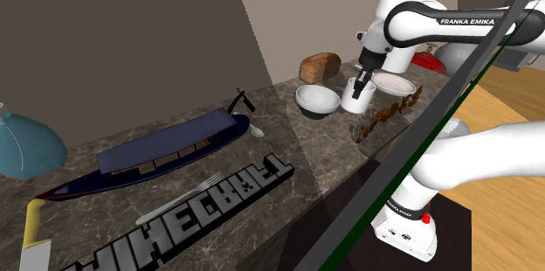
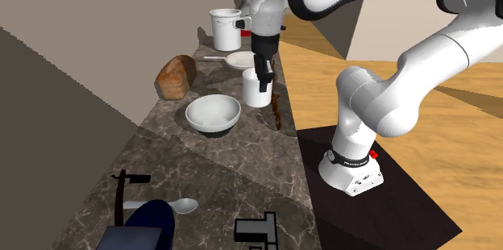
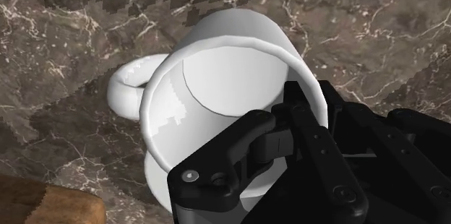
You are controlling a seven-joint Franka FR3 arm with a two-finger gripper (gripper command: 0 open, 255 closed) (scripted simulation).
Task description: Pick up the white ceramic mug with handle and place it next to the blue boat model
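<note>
Now we are watching the arm (image 1: pixel 437 24) reaching from its stand (image 1: pixel 454 225) toward eleven o'clock in the shoulder view. Its elbow is riding high and its wrist is bending down, so the gripper (image 1: pixel 361 83) is pointing almost straight down into the white mug (image 1: pixel 356 100). In the wrist view its fingers (image 3: pixel 267 136) are straddling the rim, one inside the cup and one outside. They are pinching the wall on the side away from the handle (image 3: pixel 126 89).

The mug is standing on the dark marble counter (image 1: pixel 332 160), near the front edge. Around it, in the shoulder view, a white bowl (image 1: pixel 316 100) is sitting just beside it at nine o'clock. A bread loaf (image 1: pixel 320 67) is lying at eleven, a plate (image 1: pixel 395 82) at two, and a brown chain-like piece (image 1: pixel 384 119) at five along the edge.

The blue boat (image 1: pixel 162 154) is lying well apart toward eight o'clock, against the wall (image 1: pixel 131 42). A spoon (image 1: pixel 256 130) is resting at its nearer end, with bare marble showing between that end and the bowl. A fork (image 1: pixel 179 196) and block letters (image 1: pixel 196 212) are crowding the boat's front side.
</note>
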